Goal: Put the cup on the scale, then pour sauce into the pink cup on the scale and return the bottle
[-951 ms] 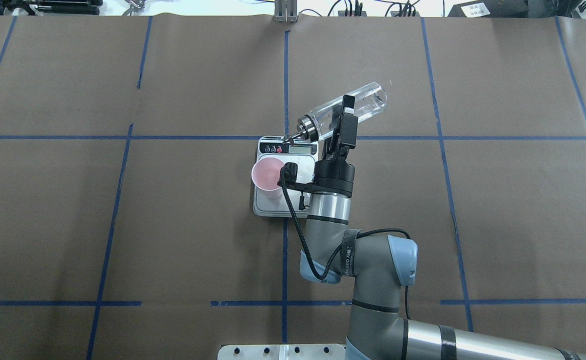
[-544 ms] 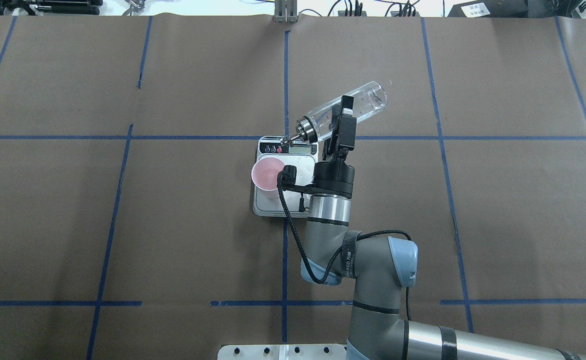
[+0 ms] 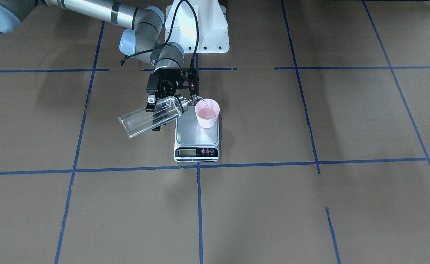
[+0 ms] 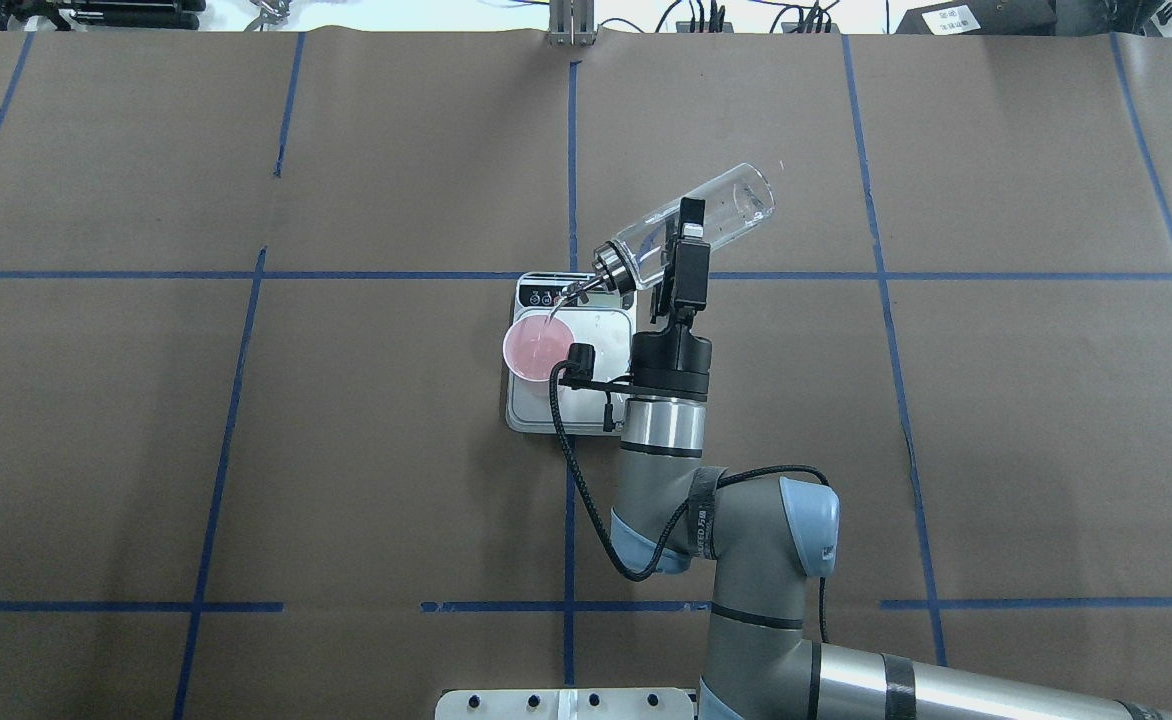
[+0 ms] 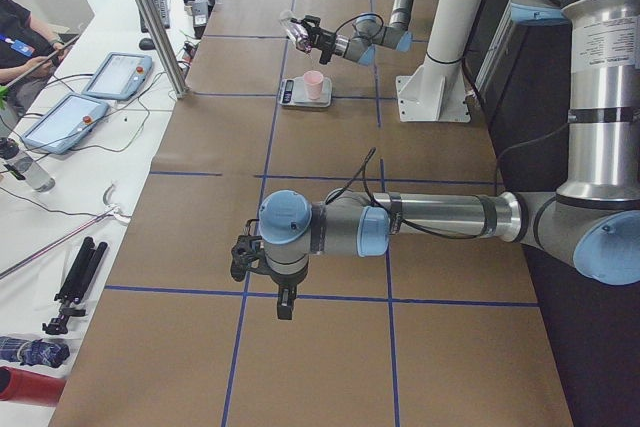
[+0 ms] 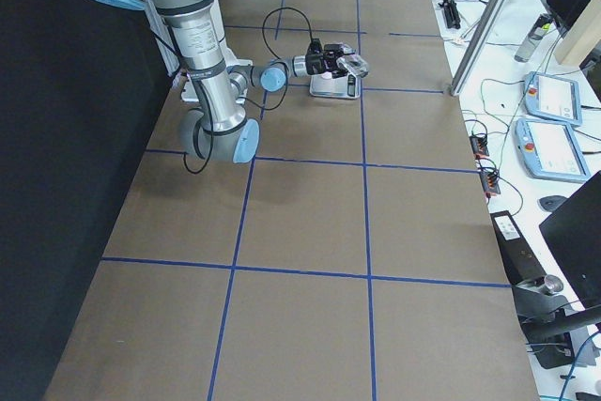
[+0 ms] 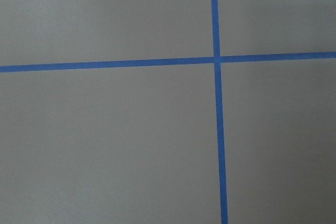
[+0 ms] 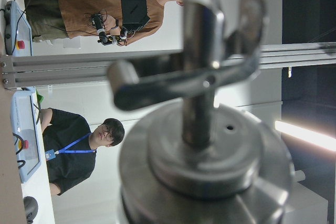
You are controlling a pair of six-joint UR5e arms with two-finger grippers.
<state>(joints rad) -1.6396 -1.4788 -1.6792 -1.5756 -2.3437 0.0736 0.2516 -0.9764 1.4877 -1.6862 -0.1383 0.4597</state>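
Front-facing view, upper middle of the frame: your right gripper [image 3: 157, 114] is clamped round the clear glass bottle [image 3: 141, 119], which is tilted toward the cup [image 3: 207, 118]. A thin stream of colourless sauce [image 3: 204, 103] falls into that pale pink, tapered cup. The cup stands at the upper right of the flat, steel-topped scale [image 3: 195, 137].

Overhead view, frame centre: the cup is placed and sauce is pooling inside it. The pour looks to be under way, and righting and returning the bottle remain.

Left side view, lower middle: your left gripper [image 5: 245, 259] hangs over the brown paper desk [image 5: 330, 367], well apart from the scale (released or clenched, I cannot tell).

Right wrist view: the shiny silver pour spout [image 8: 199, 77] fills the frame.
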